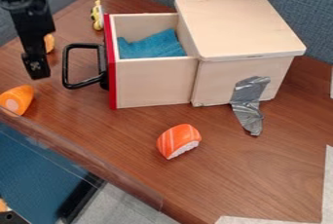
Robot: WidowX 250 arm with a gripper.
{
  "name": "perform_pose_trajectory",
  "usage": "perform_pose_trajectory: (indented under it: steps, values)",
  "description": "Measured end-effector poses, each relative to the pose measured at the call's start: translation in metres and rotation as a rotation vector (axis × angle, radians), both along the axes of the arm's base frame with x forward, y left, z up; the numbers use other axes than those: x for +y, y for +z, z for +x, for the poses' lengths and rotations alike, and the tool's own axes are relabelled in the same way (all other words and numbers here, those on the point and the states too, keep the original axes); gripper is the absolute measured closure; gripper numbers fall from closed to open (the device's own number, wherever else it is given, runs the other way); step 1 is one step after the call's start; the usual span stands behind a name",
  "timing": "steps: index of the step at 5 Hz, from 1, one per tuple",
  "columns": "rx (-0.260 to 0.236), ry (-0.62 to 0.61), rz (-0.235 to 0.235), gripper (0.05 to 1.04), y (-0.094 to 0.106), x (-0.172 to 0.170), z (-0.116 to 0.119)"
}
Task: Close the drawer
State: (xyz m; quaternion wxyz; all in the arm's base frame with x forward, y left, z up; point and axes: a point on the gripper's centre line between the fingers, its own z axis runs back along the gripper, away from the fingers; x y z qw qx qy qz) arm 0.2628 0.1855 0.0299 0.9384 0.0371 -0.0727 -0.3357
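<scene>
Off-white flat strips (327, 184) lie at five o'clock. Near nine, the black pincer (37, 69) hangs, apart or together I cannot tell; at its three o'clock come a black looped handle (65, 68) and a red-fronted, pale wooden drawer (155, 83), standing open. Lining up seems in hand; next, push squarely toward three.

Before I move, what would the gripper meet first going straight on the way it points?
The gripper would likely meet bare tabletop first, between the orange piece and the black drawer handle; its height above the surface is unclear.
</scene>
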Motion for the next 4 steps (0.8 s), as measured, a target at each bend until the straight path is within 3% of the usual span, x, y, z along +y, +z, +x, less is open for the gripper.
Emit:
perform_pose_trajectory:
  steps: [1, 2, 3, 4]
  values:
    - [0.035, -0.002, 0.021, 0.085, -0.018, 0.000, 0.000]
    - [0.035, -0.010, -0.017, 0.085, -0.021, -0.013, 0.001]
    - [0.039, 0.009, -0.089, 0.085, -0.012, -0.027, 0.009]
    - [0.042, 0.026, -0.125, 0.085, 0.002, -0.040, 0.025]
